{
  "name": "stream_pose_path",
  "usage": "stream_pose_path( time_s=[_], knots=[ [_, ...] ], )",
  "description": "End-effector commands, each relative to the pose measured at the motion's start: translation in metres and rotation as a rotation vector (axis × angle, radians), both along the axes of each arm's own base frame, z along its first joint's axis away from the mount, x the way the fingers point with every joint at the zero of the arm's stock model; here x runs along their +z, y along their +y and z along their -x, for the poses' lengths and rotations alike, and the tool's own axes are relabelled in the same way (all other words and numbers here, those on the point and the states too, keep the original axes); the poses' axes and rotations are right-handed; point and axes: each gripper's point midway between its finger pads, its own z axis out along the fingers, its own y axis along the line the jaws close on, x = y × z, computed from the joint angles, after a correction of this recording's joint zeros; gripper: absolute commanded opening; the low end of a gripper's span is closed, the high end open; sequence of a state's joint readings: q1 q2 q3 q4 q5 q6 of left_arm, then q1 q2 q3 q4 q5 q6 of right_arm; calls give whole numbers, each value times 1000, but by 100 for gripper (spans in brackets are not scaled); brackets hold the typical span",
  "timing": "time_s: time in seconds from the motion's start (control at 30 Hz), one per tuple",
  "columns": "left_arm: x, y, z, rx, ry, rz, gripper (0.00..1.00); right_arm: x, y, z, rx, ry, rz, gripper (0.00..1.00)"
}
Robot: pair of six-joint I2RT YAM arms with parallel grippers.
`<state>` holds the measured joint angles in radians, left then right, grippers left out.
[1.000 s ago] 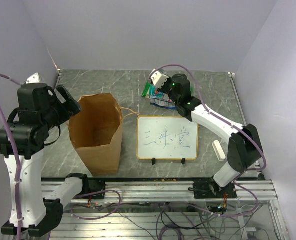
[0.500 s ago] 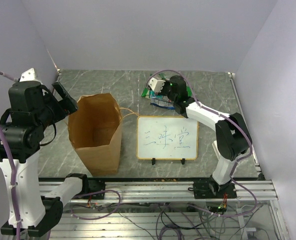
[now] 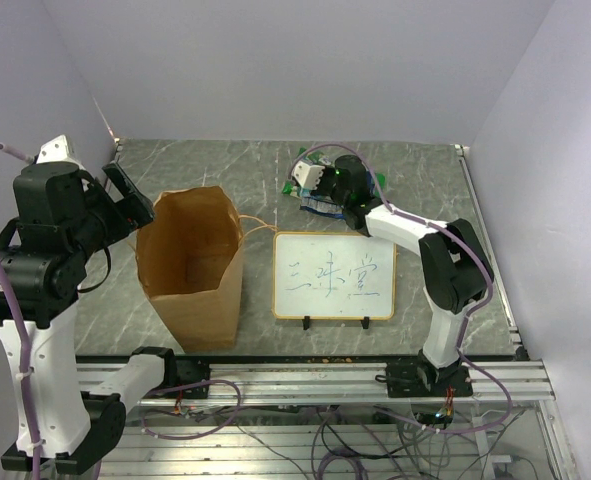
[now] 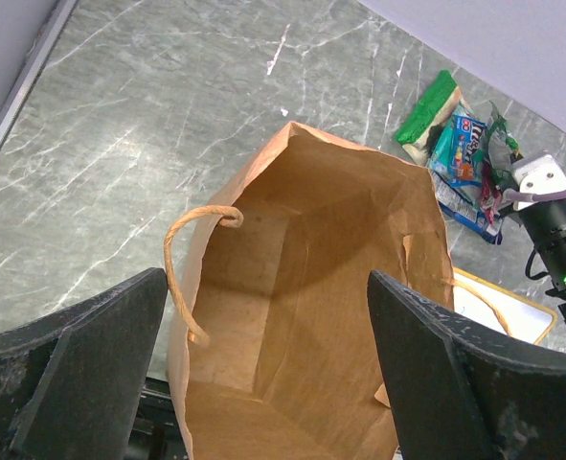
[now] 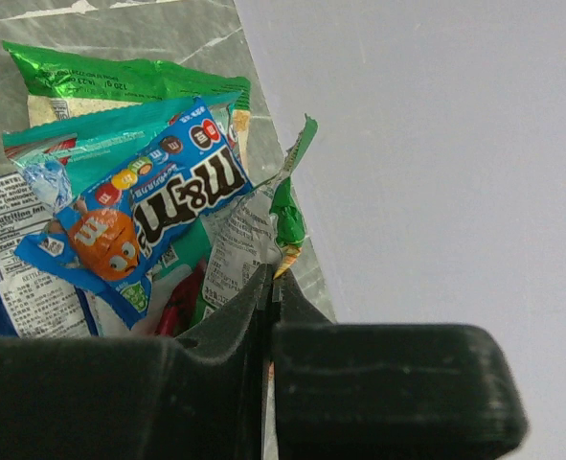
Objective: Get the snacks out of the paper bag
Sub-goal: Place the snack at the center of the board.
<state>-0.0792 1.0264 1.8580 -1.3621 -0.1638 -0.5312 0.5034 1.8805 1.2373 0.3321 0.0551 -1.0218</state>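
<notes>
The brown paper bag [image 3: 190, 265] stands open at the left of the table. In the left wrist view its inside [image 4: 311, 287] shows only bare paper. My left gripper [image 3: 127, 195] hovers above the bag's left rim, open and empty [image 4: 266, 278]. The snacks [image 3: 320, 198] lie in a pile at the back centre: a green chip bag [image 5: 120, 77], a blue candy packet [image 5: 158, 216] and dark blue wrappers [image 4: 464, 206]. My right gripper [image 3: 315, 188] is low over the pile, shut [image 5: 271, 278] on the torn edge of a green packet [image 5: 287, 206].
A framed whiteboard [image 3: 333, 275] with blue writing stands on small feet right of the bag, in front of the snack pile. The bag's string handles [image 4: 182, 259] hang off both sides. The pale lavender back wall rises just behind the snacks.
My right gripper has swung left and lowered onto the snack pile with the packet. My left arm has drawn slightly left, staying open over the bag.
</notes>
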Motion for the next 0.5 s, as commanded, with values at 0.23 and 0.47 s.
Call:
stream_pose_path(
  time_s=[0.23, 0.47],
  knots=[
    [4, -7, 1, -26, -19, 35, 96, -7, 10, 1, 10, 20, -112, 0],
    [4, -10, 4, -35, -23, 50, 96, -9, 13, 3, 0, 57, -163, 7]
  ],
)
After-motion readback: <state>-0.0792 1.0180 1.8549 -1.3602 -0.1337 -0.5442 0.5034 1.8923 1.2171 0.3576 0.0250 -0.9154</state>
